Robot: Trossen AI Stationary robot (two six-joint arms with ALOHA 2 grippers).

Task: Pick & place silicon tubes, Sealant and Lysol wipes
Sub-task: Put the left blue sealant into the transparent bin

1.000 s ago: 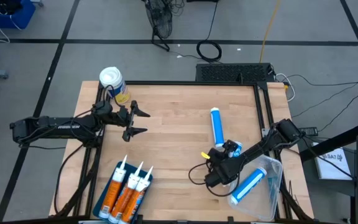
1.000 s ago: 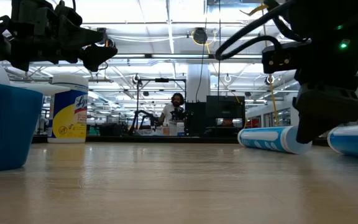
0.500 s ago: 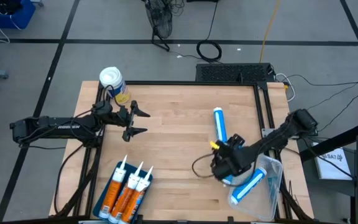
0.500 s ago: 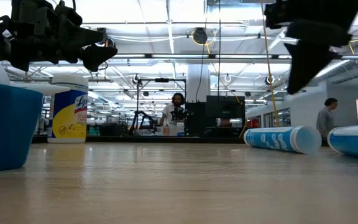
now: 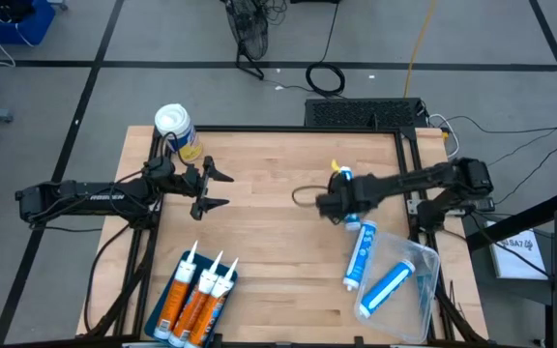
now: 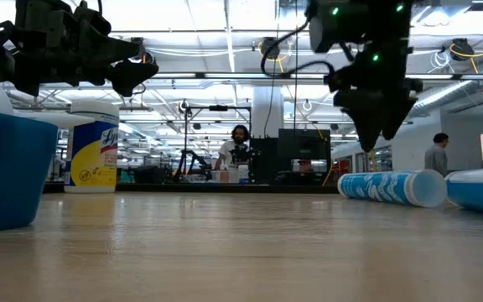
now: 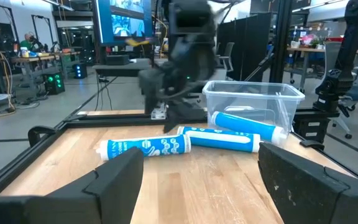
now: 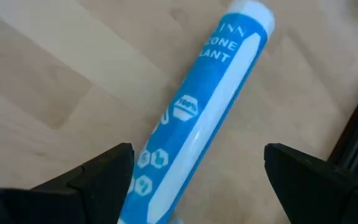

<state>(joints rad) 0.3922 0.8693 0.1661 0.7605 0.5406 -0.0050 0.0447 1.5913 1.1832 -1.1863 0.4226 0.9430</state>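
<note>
Right hand (image 5: pixel 335 206) hangs above the pale wooden desk (image 5: pixel 278 242), right of centre, with its fingers spread wide and nothing between them. Its wrist view looks straight down on a blue-and-white silicone sealant tube (image 8: pixel 194 118) lying flat on the boards; that tube (image 5: pixel 360 255) lies directly beneath the hand, its nozzle end pointing toward the desk's far edge.

Just beside that tube, toward five o'clock, a clear plastic bin (image 5: pixel 416 280) stands upright, open at the top, at the desk's right edge with a second blue tube (image 5: pixel 387 287) inside it.

Left hand (image 5: pixel 213 188) waits over the left half of the desk, fingers wide apart and empty. The Lysol wipes, a round canister with white lid and yellow label (image 5: pixel 176 131), stands upright at the desk's far left corner, at about eleven o'clock from that hand. Three orange-and-white sealant cartridges (image 5: pixel 197 301) lie side by side in a blue tray (image 5: pixel 161 307) at the near left edge.

Assessment: the step in hand appears to be rising and moving away after setting down a blue tube. The right hand is no longer placed for a grasp. The next move calls for carrying it clear of the tubes with the fingers open. Risk noted: a round tube on bare boards may roll if nudged by one finger.
</note>
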